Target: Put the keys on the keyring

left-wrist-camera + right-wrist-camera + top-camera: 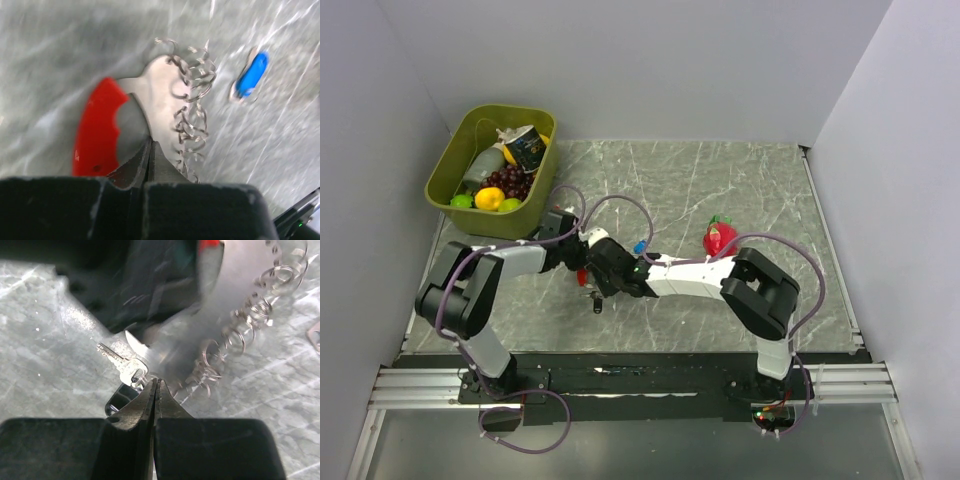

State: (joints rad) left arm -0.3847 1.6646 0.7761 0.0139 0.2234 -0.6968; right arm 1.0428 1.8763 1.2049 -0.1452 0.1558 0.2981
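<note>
The left jaws are closed on the thin silver plate of the keyring (97,135), which is held over mid-bench. The right jaws are shut, with their tips touching the head of a silver key (124,366); a grip cannot be confirmed. A blue-headed key (251,75) is seen lying on the bench (50,60), near the keyring's right.

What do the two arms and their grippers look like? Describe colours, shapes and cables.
The left arm and right arm both have white links between bulky black joint housings. A thin purple cable loops loosely along each arm. The left gripper and right gripper are black, with dark fingers that taper to slim tips. No markings are readable.
</note>
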